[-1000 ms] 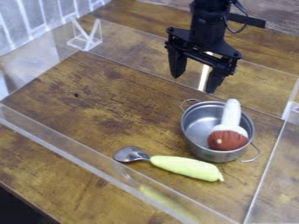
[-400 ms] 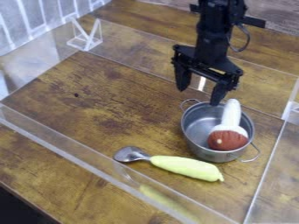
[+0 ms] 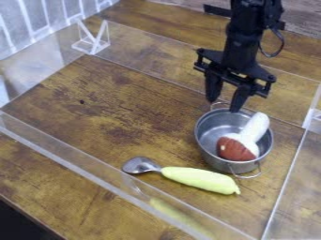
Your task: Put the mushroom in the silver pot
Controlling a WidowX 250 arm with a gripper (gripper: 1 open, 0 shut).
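Camera view: the black claw (image 3: pixel 239 97) points straight down over the far rim of the silver pot (image 3: pixel 212 153), its jaws part open and gripping nothing. Just below and in front of it, the mushroom (image 3: pixel 238 144) lies tilted inside the pot, cap low, pale stem leaning up toward the claw. Further forward, a yellow-handled utensil (image 3: pixel 183 174) lies on the wooden bench (image 3: pixel 88 103).

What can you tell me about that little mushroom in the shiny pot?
The mushroom is a small toy lying on its side inside the silver pot. Its reddish-brown rounded cap sits low in the pot, and its pale cream stem slants up over the far right rim. It looks soft, like plush. The claw hangs just above it.
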